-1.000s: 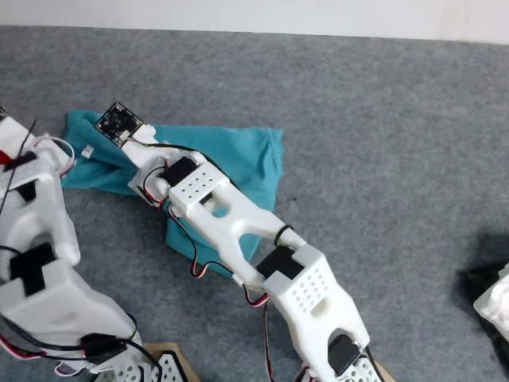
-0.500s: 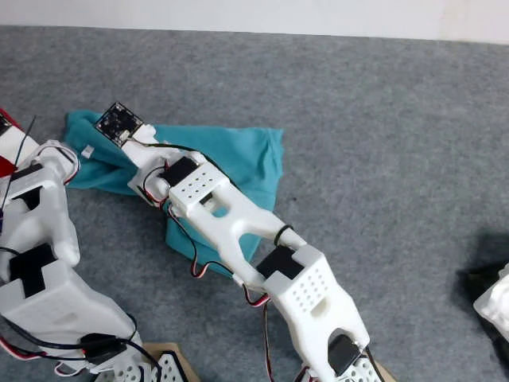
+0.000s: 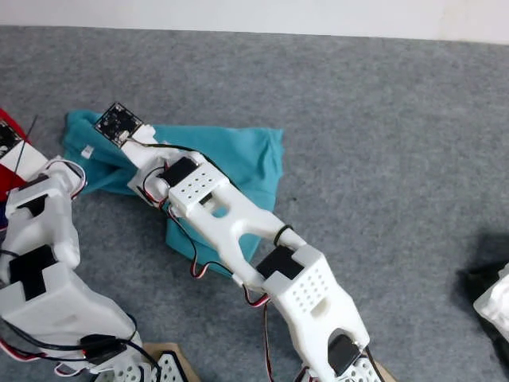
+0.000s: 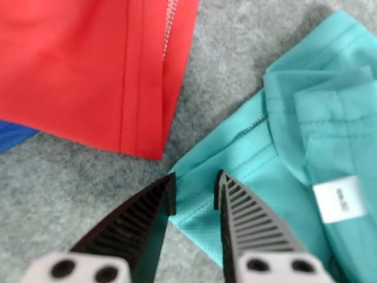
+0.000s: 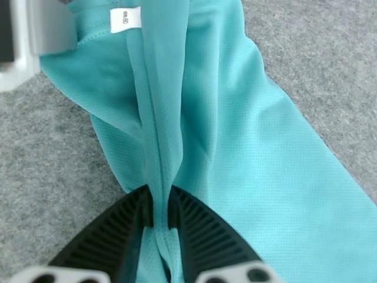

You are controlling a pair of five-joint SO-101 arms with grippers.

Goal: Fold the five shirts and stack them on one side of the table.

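In the high view the right arm (image 3: pixel 238 227) covers its own fingers and much of the teal shirt (image 3: pixel 242 155). Its wrist view shows the right gripper (image 5: pixel 159 213) pinched tight on a raised fold of that shirt. The left gripper (image 4: pixel 194 197) stands narrowly parted astride the shirt's corner; whether it touches the cloth is unclear. Just beyond its fingertips lies a red shirt (image 4: pixel 88 65), cut off at the picture's edge, with a blue sliver (image 4: pixel 15 134) beside it.
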